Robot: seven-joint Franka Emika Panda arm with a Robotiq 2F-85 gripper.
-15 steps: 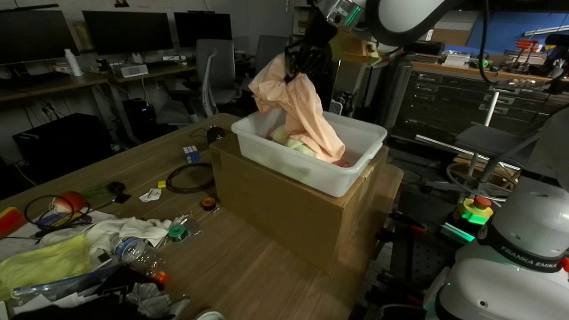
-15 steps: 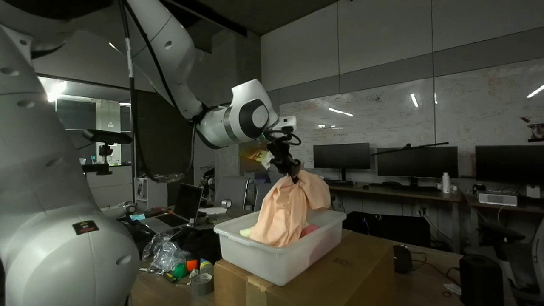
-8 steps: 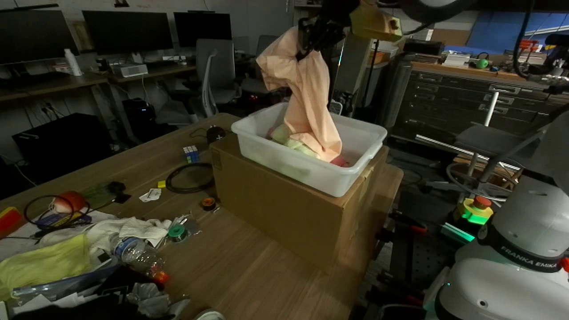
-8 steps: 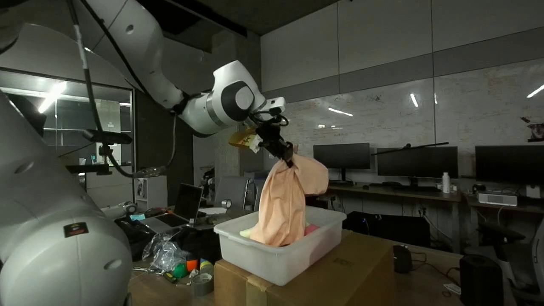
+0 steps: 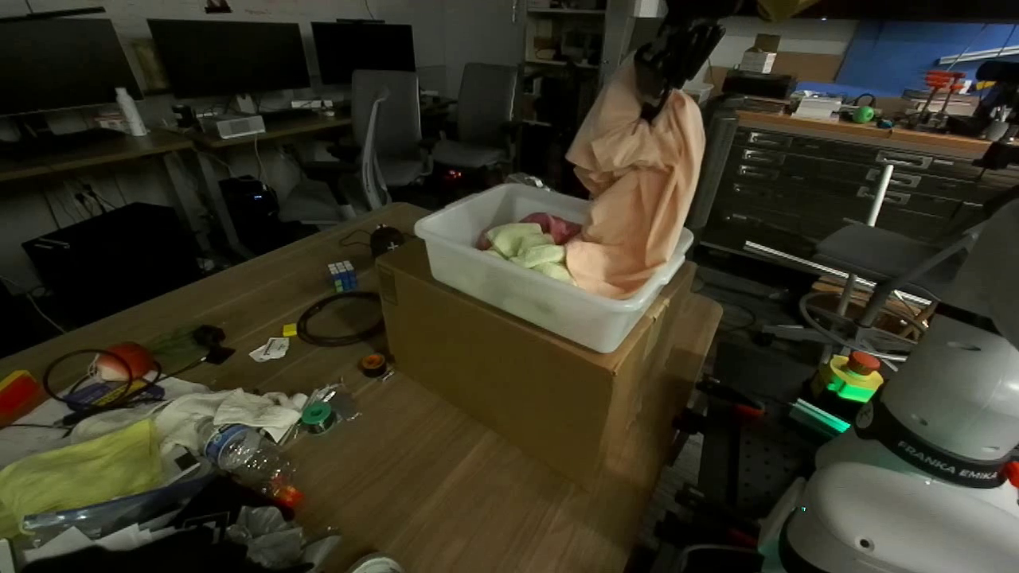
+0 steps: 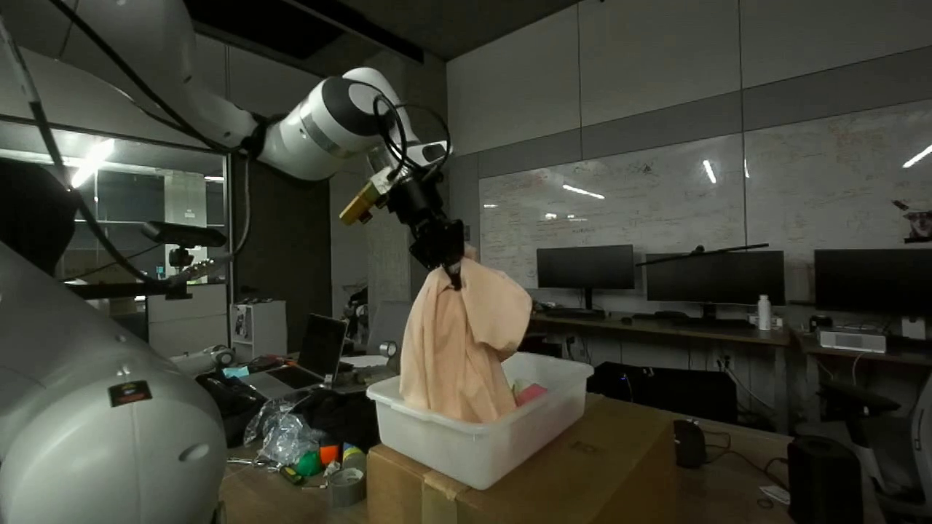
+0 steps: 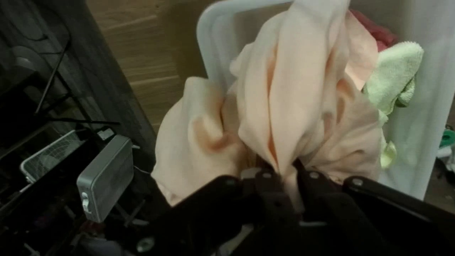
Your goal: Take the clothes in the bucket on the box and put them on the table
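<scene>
**Early in the unloading: grasped, partly raised, not yet delivered**

Grips a large, creased, peach-coloured fabric cloth (image 5: 637, 191) by a bunched fold near its top, pinched between the fingers of a black two-fingered end effector (image 7: 286, 174). Hangs in loose folds from there, with the lower end below the rim of a white rectangular plastic bucket (image 5: 513, 297), perched on a brown cardboard box (image 5: 493, 382), set in turn on a wood-grain counter (image 5: 454, 493).

Amounts, by judgement, to one grasp and part of one lift. Has yet to bring the peach-coloured fabric cloth fully out, carry it across and release it on the counter. Probably calls for further trips after that: for a pale green towelling cloth (image 5: 523, 241) and a dark pink fabric cloth (image 5: 557, 227), both crumpled inside the bucket near the hanging one. Cannot rule out more pieces hidden beneath.

Shows also, near the left edge of an exterior view, a yellow fabric cloth (image 5: 87, 469) and a white fabric cloth (image 5: 251, 410) on the counter, near a clear plastic bottle (image 5: 239, 450). Offers no way to know whether to count these as part of the job.
</scene>
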